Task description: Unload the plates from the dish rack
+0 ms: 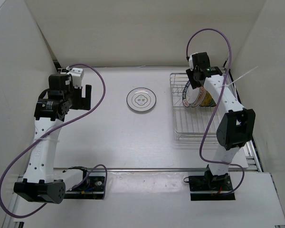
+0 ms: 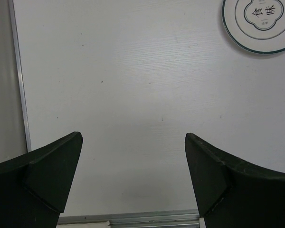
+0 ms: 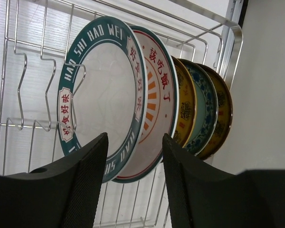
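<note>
1. In the top view the dish rack (image 1: 195, 116) sits at the 3 o'clock side of the table (image 1: 114, 137). The plates stand on edge in its 12 o'clock end.
2. The right wrist view shows five of them upright in a row. The lettered plate (image 3: 102, 95), with its teal rim, is in front. Toward 3 o'clock follow the sunburst plate (image 3: 157, 95), the yellow plate (image 3: 186, 111), the blue plate (image 3: 206, 111) and a brown-rimmed plate (image 3: 224, 114).
3. The right gripper (image 3: 134, 142) is at the rack with its jaws about half apart. The lower rims of the lettered plate and the sunburst plate show in the gap. No grip is visible, and I cannot tell whether either finger touches a rim.
4. A flat plate (image 1: 141, 100) lies near the table's middle, at 9 o'clock from the rack and well apart from it.
5. The left gripper (image 2: 133, 137) hangs over the 9 o'clock side, jaws spread wide and empty. The flat plate is at 1 o'clock in its wrist view.
</note>
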You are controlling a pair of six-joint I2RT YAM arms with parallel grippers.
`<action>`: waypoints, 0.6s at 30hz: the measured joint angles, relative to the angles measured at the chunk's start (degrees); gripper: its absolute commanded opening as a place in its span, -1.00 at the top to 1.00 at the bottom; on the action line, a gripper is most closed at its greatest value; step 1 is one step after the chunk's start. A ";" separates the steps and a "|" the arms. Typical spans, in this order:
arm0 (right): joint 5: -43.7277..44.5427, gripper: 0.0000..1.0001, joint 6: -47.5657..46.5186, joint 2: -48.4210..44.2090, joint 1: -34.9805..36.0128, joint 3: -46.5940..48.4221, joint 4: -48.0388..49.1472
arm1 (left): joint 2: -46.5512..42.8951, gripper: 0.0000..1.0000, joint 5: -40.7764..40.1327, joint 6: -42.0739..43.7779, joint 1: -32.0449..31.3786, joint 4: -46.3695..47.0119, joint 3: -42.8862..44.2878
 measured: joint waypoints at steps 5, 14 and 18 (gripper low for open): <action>-0.81 0.02 0.02 1.25 0.00 0.00 0.02 | 0.02 -1.00 -0.28 -0.04 0.00 0.20 -1.49; -0.09 0.64 0.15 3.28 -0.11 0.00 0.35 | 0.04 -1.00 -0.28 -0.07 0.00 0.72 -3.39; 0.94 0.77 2.43 3.50 0.55 0.79 1.22 | 0.02 -1.00 -0.26 -0.07 0.00 1.46 -3.58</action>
